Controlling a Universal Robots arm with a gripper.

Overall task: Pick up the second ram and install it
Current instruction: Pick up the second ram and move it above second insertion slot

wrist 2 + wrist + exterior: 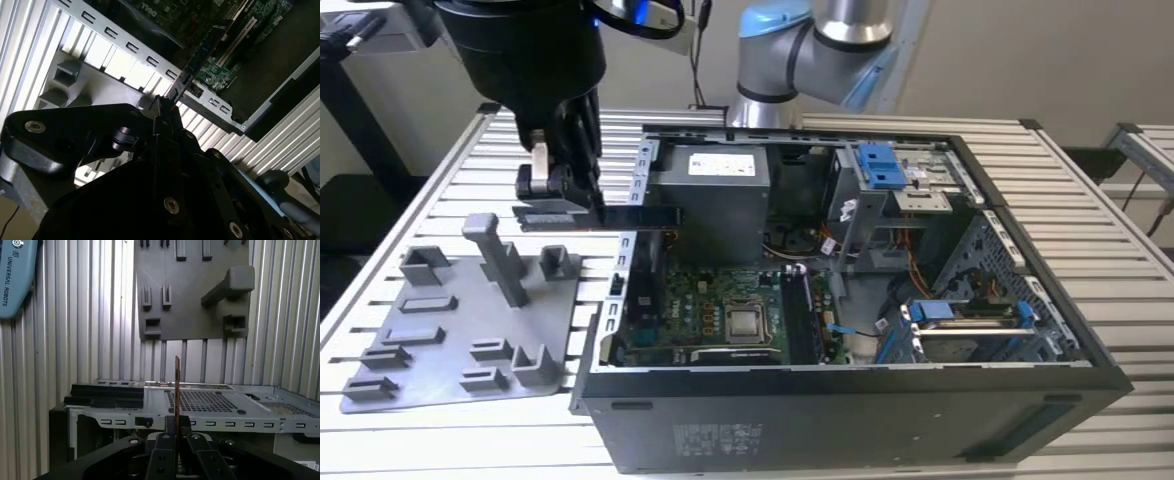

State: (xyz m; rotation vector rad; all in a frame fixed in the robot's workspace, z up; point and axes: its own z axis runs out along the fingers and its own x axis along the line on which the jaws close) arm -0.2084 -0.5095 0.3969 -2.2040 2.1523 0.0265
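My gripper (560, 205) is shut on the second ram (644, 215), a slim dark stick held level and on edge. In the exterior view it hangs above the open computer case's wall (630, 260), on that view's left side, with its free end reaching over the case. In the first wrist view the ram (177, 387) appears edge-on, rising from between the fingers (170, 432). In the second wrist view the stick (200, 55) points from the gripper (162, 107) toward the green motherboard (220, 70).
The grey plastic tray (454, 375) with upright posts lies on the slatted table at the exterior view's left. Inside the case are the motherboard (720, 310), a power supply (707, 200), blue drive brackets (881, 165) and cables. The arm's base (774, 95) stands behind the case.
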